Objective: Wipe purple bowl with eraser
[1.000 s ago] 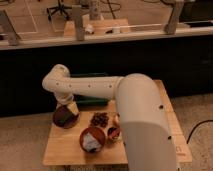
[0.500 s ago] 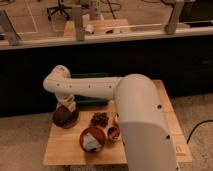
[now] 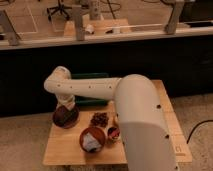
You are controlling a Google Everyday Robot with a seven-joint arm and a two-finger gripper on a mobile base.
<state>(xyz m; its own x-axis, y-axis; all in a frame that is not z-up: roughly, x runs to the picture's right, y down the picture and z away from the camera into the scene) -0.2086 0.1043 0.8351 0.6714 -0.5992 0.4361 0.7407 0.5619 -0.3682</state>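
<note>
Setting: a dim lab space with a dark low wall across the middle of the frame, a railing above it, and an office chair (image 3: pixel 59 7) at the upper edge.

Surface: wooden table (image 3: pixel 65 150), lower centre, light tan.

Item 1: robot arm (image 3: pixel 95 90), white. It is bulky at lower right, reaches left across the table and bends down at the wrist.

Item 2: gripper (image 3: pixel 65 111), at the end of that wrist, left of centre, lowered into or right onto the bowl below. Whether it is spread, pressed together or pinching something cannot be told.

Item 3: purple bowl (image 3: pixel 62 120), dark maroon, on the table's upper left corner, directly under the gripper and seemingly touching it.

Item 4: eraser, not discernible.

Item 5: orange-red bowl (image 3: pixel 86 135) with pale contents, lower right of the purple bowl and apart from it.

Item 6: dark clustered object (image 3: pixel 100 119) at mid-table, with a small dark item (image 3: pixel 114 132) beside the arm.

Item 7: green object (image 3: pixel 90 76) behind the arm.

Change noted: almost none beyond the fingers. Over the last second the wrist stays planted on the same spot and both bowls keep their places. Judgement: the gripper is opening and closing its fingers at the purple bowl, not wiping.
</note>
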